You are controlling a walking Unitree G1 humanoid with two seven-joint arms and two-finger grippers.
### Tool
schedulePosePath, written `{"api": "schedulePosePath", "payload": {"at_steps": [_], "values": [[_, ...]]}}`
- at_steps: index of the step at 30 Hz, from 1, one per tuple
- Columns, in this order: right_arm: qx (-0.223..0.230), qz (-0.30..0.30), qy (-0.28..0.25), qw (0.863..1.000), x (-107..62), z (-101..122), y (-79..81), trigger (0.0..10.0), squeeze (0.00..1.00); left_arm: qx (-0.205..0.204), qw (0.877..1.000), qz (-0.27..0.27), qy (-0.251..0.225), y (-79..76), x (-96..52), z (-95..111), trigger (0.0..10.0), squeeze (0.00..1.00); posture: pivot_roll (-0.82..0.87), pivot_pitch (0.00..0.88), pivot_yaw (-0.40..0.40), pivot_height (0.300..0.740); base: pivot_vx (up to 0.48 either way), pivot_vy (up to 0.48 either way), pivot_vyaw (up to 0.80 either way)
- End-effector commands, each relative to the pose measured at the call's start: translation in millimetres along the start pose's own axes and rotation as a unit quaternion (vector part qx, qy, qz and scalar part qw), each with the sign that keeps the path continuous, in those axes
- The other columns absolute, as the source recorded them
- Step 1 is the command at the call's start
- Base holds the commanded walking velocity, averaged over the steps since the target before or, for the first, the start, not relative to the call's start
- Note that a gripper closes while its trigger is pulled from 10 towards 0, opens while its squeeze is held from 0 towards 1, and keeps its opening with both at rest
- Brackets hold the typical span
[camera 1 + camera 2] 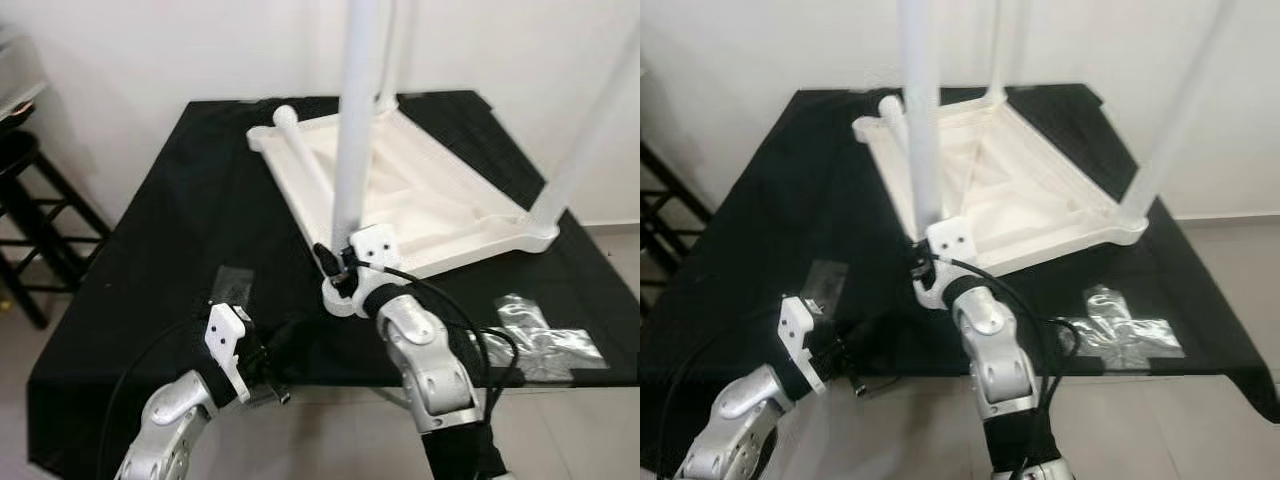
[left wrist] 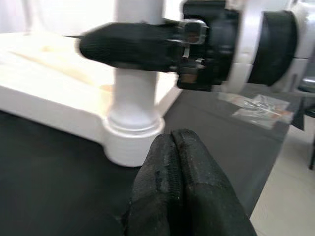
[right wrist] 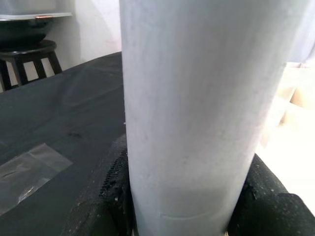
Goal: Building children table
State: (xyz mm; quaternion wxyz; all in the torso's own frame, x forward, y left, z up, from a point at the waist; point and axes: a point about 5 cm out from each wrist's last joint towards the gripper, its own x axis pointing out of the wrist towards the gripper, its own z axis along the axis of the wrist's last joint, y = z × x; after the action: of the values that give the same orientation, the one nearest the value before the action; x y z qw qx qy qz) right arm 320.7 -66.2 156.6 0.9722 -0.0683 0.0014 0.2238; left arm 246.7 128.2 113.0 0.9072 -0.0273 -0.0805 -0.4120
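The white children's table lies upside down on the black-covered worktop. Three white legs stand up from its corners, and a loose leg lies inside the frame at the left. My right gripper is shut on the near leg just above its corner socket; its black fingers wrap both sides of the leg. My left gripper is shut on nothing, low over the cloth, a little short of that socket. It hovers left of the right wrist.
Crumpled clear plastic taped to the cloth lies at the front right, and a clear tape patch sits by my left wrist. A black stool stands off the worktop's left side. A wall runs behind the worktop.
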Motion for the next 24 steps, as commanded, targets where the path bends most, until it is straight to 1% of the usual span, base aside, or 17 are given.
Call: {"api": "schedulePosePath", "payload": {"at_steps": [1, 2, 3, 4, 8, 9, 11, 12, 13, 14, 15, 16, 17, 18, 20, 23, 24], "values": [[-0.005, -0.018, 0.094, 0.995, -1.1, -38, -4.4, 0.0, 0.0, 0.001, 1.0, 0.006, 0.007, 0.1, -3.5, -1, 10.0, 0.0, 0.07, 0.137, 0.006, 0.74, 0.0, 0.0, 0.0], [-0.007, -0.019, 0.096, 0.995, 1.4, -36, -6.4, 9.6, 0.0, 0.002, 1.0, 0.008, 0.006, 0.0, -3.6, -1, 10.0, 0.0, 0.08, 0.136, 0.005, 0.74, 0.0, 0.0, 0.0], [-0.007, -0.019, 0.096, 0.995, 1.4, -36, -6.4, 9.6, 0.0, 0.002, 1.0, 0.008, 0.006, 0.0, -3.6, -1, 10.0, 0.0, 0.08, 0.136, 0.005, 0.74, 0.0, 0.0, 0.0], [-0.012, -0.035, 0.1, 0.994, 0.7, -33, -7.9, 10.0, 0.0, 0.002, 1.0, 0.008, 0.006, -0.2, -3.5, -1, 10.0, 0.0, 0.07, 0.136, 0.004, 0.74, 0.0, 0.0, 0.0], [-0.01, -0.042, 0.096, 0.994, 0.0, -28, -9.0, 10.0, 0.0, 0.001, 1.0, 0.007, 0.006, -0.5, -3.4, -1, 10.0, 0.0, 0.07, 0.136, 0.004, 0.74, 0.0, 0.0, 0.0], [-0.008, -0.039, 0.092, 0.995, 0.2, -23, -10.7, 10.0, 1.0, 0.0, 1.0, 0.004, 0.006, -0.9, -3.0, -1, 10.0, 0.0, 0.07, 0.134, 0.005, 0.74, 0.0, 0.0, 0.0], [-0.004, 0.026, 0.052, 0.998, 4.2, -3, -14.8, 10.0, 1.0, -0.002, 1.0, 0.0, 0.006, -1.5, -1.5, -2, 10.0, 0.0, 0.06, 0.128, 0.003, 0.74, 0.0, 0.0, 0.0], [-0.004, 0.026, 0.052, 0.998, 4.2, -3, -14.8, 10.0, 1.0, -0.002, 1.0, 0.0, 0.006, -1.5, -1.5, -2, 10.0, 0.0, 0.06, 0.128, 0.003, 0.74, 0.0, 0.0, 0.0], [-0.014, 0.076, 0.016, 0.997, 5.8, 11, -16.6, 10.0, 0.83, -0.002, 1.0, 0.0, 0.006, -1.6, -0.8, -2, 10.0, 0.0, 0.06, 0.125, 0.0, 0.74, 0.0, 0.0, 0.0], [-0.023, 0.107, -0.007, 0.994, 6.4, 20, -17.4, 10.0, 0.13, -0.002, 1.0, 0.0, 0.006, -1.6, -0.3, -2, 10.0, 0.0, 0.06, 0.125, 0.0, 0.74, 0.0, 0.0, 0.0], [-0.023, 0.107, -0.007, 0.994, 6.4, 20, -17.4, 10.0, 0.13, -0.002, 1.0, 0.0, 0.006, -1.6, -0.3, -2, 10.0, 0.0, 0.06, 0.125, 0.0, 0.74, 0.0, 0.0, 0.0], [-0.043, 0.141, -0.026, 0.989, 5.7, 28, -19.0, 10.0, 0.0, -0.002, 1.0, 0.0, 0.005, -1.6, 0.0, -2, 10.0, 0.0, 0.06, 0.124, -0.003, 0.74, 0.0, 0.0, 0.0], [-0.063, 0.173, -0.038, 0.982, 4.9, 33, -23.7, 10.0, 0.0, -0.002, 1.0, 0.001, 0.004, -1.8, 0.5, -3, 10.0, 0.0, 0.06, 0.121, -0.007, 0.74, 0.0, 0.0, 0.0], [-0.063, 0.173, -0.038, 0.982, 4.9, 33, -23.7, 10.0, 0.0, -0.002, 1.0, 0.001, 0.004, -1.8, 0.5, -3, 10.0, 0.0, 0.06, 0.121, -0.007, 0.74, 0.0, 0.0, 0.0], [-0.081, 0.233, -0.044, 0.968, 3.2, 37, -34.1, 10.0, 0.0, -0.002, 1.0, 0.003, 0.003, -2.1, 1.2, -3, 10.0, 0.0, 0.06, 0.121, -0.009, 0.74, 0.0, 0.0, 0.0], [-0.082, 0.287, -0.029, 0.954, 1.4, 35, -48.6, 10.0, 0.0, -0.002, 1.0, 0.004, 0.002, -2.3, 2.1, -3, 10.0, 0.0, 0.06, 0.117, -0.015, 0.74, 0.0, 0.0, 0.0], [-0.082, 0.287, -0.029, 0.954, 1.4, 35, -48.6, 10.0, 0.0, -0.002, 1.0, 0.004, 0.002, -2.3, 2.1, -3, 10.0, 0.0, 0.06, 0.117, -0.015, 0.74, 0.0, 0.0, 0.0]]}}
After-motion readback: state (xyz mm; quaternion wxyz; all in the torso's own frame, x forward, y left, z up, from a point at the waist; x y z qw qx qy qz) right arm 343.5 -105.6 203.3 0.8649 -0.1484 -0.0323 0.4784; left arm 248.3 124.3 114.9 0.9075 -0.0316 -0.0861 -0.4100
